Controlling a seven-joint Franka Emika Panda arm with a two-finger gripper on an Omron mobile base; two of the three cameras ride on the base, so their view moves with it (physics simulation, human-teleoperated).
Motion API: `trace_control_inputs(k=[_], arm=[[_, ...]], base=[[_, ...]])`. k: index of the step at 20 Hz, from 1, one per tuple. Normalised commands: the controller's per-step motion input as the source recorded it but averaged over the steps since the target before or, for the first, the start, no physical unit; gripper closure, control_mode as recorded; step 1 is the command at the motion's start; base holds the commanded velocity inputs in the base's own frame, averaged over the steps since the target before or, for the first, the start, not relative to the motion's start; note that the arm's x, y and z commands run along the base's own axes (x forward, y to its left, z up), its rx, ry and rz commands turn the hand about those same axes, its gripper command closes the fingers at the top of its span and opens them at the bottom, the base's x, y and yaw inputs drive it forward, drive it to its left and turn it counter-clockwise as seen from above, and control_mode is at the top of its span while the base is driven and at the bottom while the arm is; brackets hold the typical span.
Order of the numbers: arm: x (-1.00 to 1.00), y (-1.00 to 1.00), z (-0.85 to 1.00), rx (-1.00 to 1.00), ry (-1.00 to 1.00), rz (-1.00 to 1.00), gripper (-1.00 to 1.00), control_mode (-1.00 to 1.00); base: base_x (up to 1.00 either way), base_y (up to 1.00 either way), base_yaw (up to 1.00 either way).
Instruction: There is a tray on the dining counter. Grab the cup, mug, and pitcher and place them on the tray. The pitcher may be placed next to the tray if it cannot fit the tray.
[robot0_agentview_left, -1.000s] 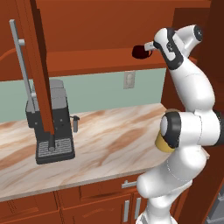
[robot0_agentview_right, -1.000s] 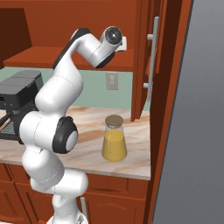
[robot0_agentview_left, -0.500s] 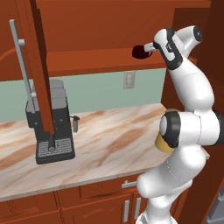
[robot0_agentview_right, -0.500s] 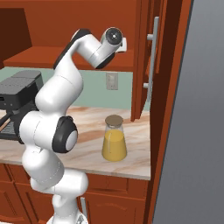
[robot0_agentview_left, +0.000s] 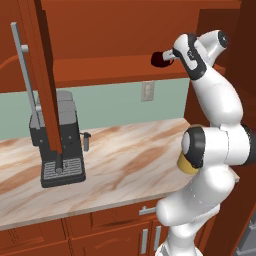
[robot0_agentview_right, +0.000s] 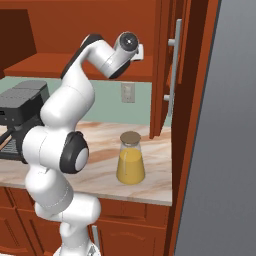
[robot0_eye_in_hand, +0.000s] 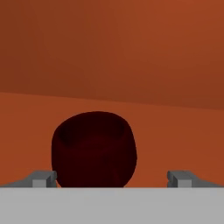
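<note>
The dark red mug (robot0_eye_in_hand: 93, 148) sits on the shelf of an open upper cabinet, and in the left base view the mug (robot0_agentview_left: 160, 59) is a dark shape at the shelf's front. My gripper (robot0_eye_in_hand: 112, 178) is open, with one fingertip on each side of the mug's near side and neither touching it. From the left base view the gripper (robot0_agentview_left: 169, 55) is raised high, right beside the mug. The pitcher (robot0_agentview_right: 131, 160), with orange liquid and a tan lid, stands on the marbled counter below. The cup, the tray and the dining counter are out of view.
A dark coffee machine (robot0_agentview_left: 57, 142) stands on the marbled counter (robot0_agentview_left: 130, 160) at the left. An open cabinet door (robot0_agentview_left: 42, 75) with a long handle hangs in front of it. Another open door (robot0_agentview_right: 170, 70) juts out beside the pitcher.
</note>
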Motion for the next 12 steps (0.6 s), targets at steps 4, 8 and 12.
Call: trace_control_inputs(k=[4,8,12], arm=[[0.06,0.04,-0.03,0.00,0.02,0.00,-1.00,-1.00],[0.01,0.00,0.00,0.00,0.02,0.00,-1.00,-1.00],[0.01,0.00,0.00,0.00,0.01,0.00,-1.00,-1.00]], base=[[0.00,0.00,0.00],[0.00,0.00,0.00],[0.00,0.00,0.00]])
